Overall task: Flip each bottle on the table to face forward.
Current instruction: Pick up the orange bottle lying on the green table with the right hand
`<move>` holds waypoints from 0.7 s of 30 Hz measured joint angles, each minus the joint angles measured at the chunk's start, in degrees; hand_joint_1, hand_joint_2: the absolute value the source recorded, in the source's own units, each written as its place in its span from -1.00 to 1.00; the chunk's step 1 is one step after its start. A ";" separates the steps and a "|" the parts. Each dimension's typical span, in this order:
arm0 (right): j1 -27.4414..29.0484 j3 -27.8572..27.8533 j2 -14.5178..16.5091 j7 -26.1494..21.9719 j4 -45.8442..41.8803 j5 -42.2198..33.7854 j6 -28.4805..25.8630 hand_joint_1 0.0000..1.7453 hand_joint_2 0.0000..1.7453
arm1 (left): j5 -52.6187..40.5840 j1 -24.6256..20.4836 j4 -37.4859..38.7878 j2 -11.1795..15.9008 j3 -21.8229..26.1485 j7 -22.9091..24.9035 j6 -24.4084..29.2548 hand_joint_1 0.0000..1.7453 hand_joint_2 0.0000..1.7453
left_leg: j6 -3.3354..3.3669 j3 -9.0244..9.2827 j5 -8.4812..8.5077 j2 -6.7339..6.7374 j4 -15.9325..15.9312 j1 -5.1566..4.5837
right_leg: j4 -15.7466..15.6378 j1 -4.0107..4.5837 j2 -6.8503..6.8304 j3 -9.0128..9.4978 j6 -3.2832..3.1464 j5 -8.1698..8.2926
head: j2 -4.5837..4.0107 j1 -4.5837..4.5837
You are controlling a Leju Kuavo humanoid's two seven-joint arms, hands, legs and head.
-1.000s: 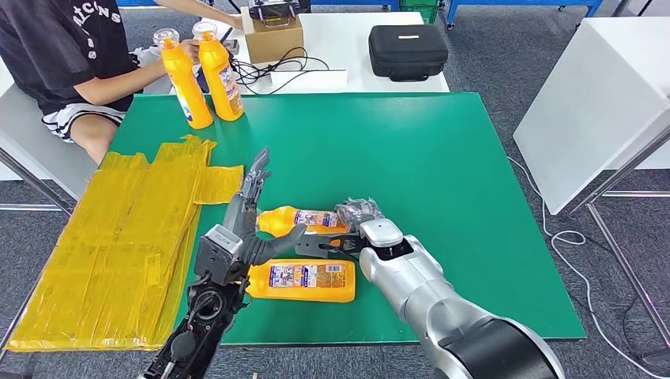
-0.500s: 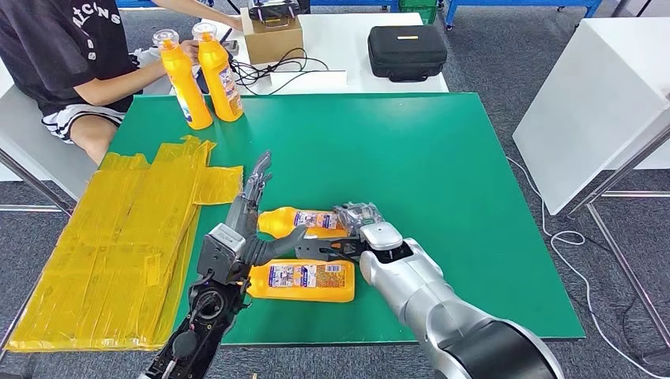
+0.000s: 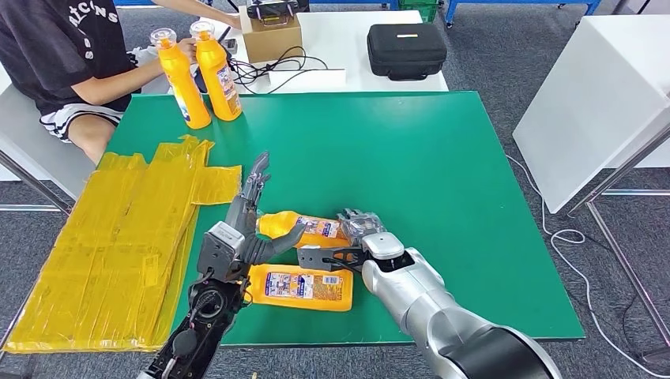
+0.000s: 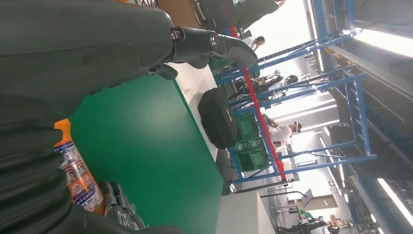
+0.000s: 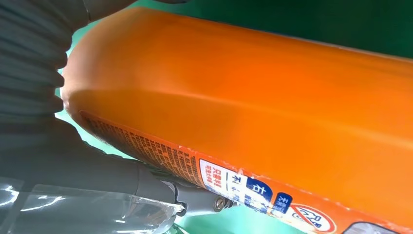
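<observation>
right hand: right hand (image 3: 357,234) is on the far lying bottle (image 3: 304,224), fingers open at its base end by the clear plastic piece (image 3: 359,219); right wrist view has orange body and label edge pressed right against the hand, but not holding it.
left hand: left hand (image 3: 245,225) hovers well above the neck end of the same bottle, fingers (image 3: 257,175) stretched flat and spread toward the far side of the table, thumb (image 3: 286,239) reaching across above the neck; looks wide, not gripping, just held in the air.
far lying bottle: between the two hands, on its side on the green table (image 3: 442,158), label partly showing, neck toward the left hand.
near lying bottle: second orange bottle (image 3: 304,285) just on the robot's side of both hands, flat, label up; cannot tell whether it is touching the left hand's wrist or clear of it.
standing bottles: two orange bottles (image 3: 197,75) upright, well away at the far left corner beyond the left hand, next to a seated person (image 3: 71,55).
other: yellow plastic sheets (image 3: 111,245) out to the left of the left hand; black case (image 3: 407,49) on the white table behind.
progress: judged mid-way. Two upright look finished, one bottle lying by the open right hand, one lying yet to do.
left to do: finish the far lying bottle, then the near one.
</observation>
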 joint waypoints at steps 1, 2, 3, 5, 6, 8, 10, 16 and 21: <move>0.00 0.00 0.00 -0.02 0.00 -0.01 0.00 -1.00 1.00 | 0.00 -0.05 0.10 0.00 0.00 0.00 0.01 -1.00 1.00 | 0.00 0.00 0.00 0.00 0.00 0.00 | 0.00 0.00 0.00 0.00 0.00 0.00 | 0.00 0.01; 0.00 0.00 0.00 -0.03 0.00 -0.01 0.00 -1.00 1.00 | 0.00 -0.08 0.19 0.00 0.00 0.00 0.01 -1.00 1.00 | 0.00 0.00 0.00 0.00 0.00 0.00 | 0.00 0.00 0.00 0.00 0.00 0.00 | 0.00 0.01; 0.00 0.00 0.00 -0.04 0.00 -0.01 0.00 -1.00 1.00 | 0.00 -0.11 0.25 0.00 0.00 0.00 0.02 -1.00 1.00 | 0.00 0.00 0.00 0.00 0.00 0.00 | 0.00 0.00 0.00 0.00 0.00 0.00 | 0.00 0.01; 0.00 0.00 0.00 -0.04 0.00 -0.01 0.01 -1.00 1.00 | 0.00 -0.12 0.31 0.00 0.01 0.00 0.02 -1.00 1.00 | 0.00 0.00 0.00 0.00 0.00 0.00 | 0.00 0.00 0.00 0.00 0.00 0.00 | 0.00 0.01; 0.00 0.00 0.00 -0.04 0.00 -0.01 0.01 -1.00 1.00 | 0.00 -0.12 0.31 0.00 0.01 0.00 0.02 -1.00 1.00 | 0.00 0.00 0.00 0.00 0.00 0.00 | 0.00 0.00 0.00 0.00 0.00 0.00 | 0.00 0.01; 0.00 0.00 0.00 -0.06 0.00 -0.01 0.02 -1.00 1.00 | 0.01 -0.13 0.34 0.00 0.01 0.00 0.02 -1.00 1.00 | 0.00 0.00 0.00 0.00 0.00 0.00 | 0.00 0.00 0.00 0.00 0.00 0.00 | 0.00 0.00; 0.00 0.00 0.00 -0.15 0.00 -0.01 0.01 -1.00 1.00 | 0.08 -0.20 0.44 0.00 0.00 -0.01 0.09 -1.00 1.00 | 0.00 0.00 0.00 0.00 0.00 0.00 | 0.00 0.00 0.00 0.00 0.00 0.00 | 0.00 0.00; 0.08 0.01 0.01 -0.87 0.02 -0.15 -0.01 0.92 1.00 | 1.09 -0.99 1.03 0.10 -0.01 -0.19 0.57 -1.00 1.00 | 0.00 0.00 0.00 0.00 0.00 0.00 | 0.00 0.00 0.00 0.00 0.00 0.00 | 0.00 0.01; 0.12 0.00 0.02 -1.16 0.02 -0.34 -0.23 1.00 1.00 | 1.67 -1.68 1.71 0.17 -0.09 -0.31 0.76 -1.00 1.00 | 0.00 0.00 0.00 0.00 0.00 0.00 | 0.00 0.01 0.01 0.00 0.00 0.00 | 0.00 0.00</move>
